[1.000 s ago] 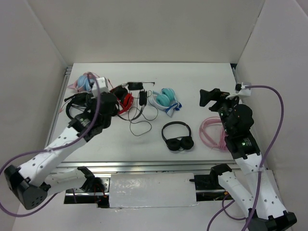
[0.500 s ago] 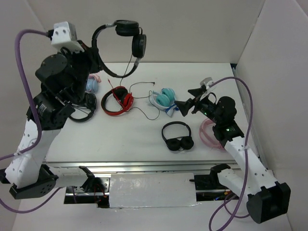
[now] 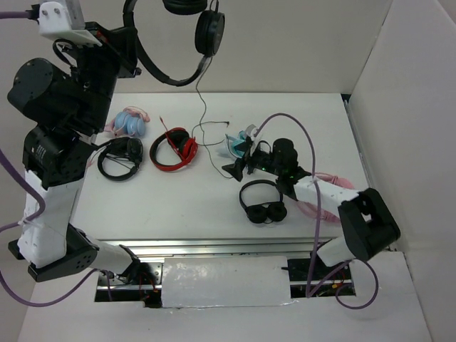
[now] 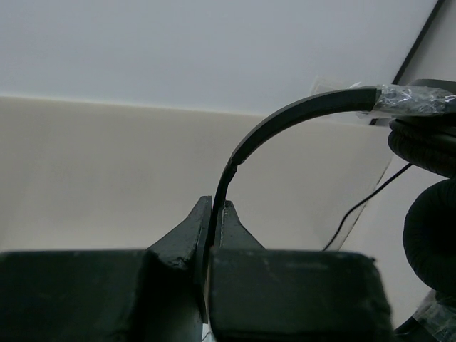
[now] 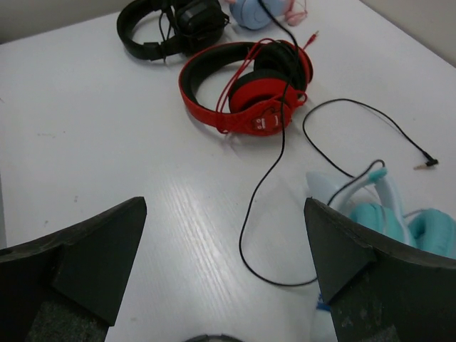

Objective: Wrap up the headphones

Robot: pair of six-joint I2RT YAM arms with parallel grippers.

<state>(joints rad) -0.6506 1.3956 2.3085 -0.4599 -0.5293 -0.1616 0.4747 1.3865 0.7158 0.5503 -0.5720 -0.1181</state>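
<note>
Locate headphones [image 3: 210,30] at 11 o'clock above surface [image 3: 178,206], clamped in left hand [image 4: 214,214], cable [image 3: 200,100] hanging down to surface. Find right hand [image 3: 234,157] at centre, padded pair [image 3: 267,212] at its 6 o'clock, mic-boom headset [image 3: 132,148] at 9 o'clock.

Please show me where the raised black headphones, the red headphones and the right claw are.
headphones [image 3: 209,30], top view, on the hanging earcup.
red headphones [image 5: 258,105], right wrist view, on an earcup.
right claw [image 5: 224,210], right wrist view, midway between its open fingertips.

The left arm [image 3: 48,203] and right arm [image 3: 326,191] pair white shell links with bulky black joint housings. Purple cables [image 3: 285,115] trail from both wrists. The left gripper [image 4: 214,214] and right gripper [image 5: 224,205] carry matte black wedge-shaped fingers [image 5: 100,246].
</note>
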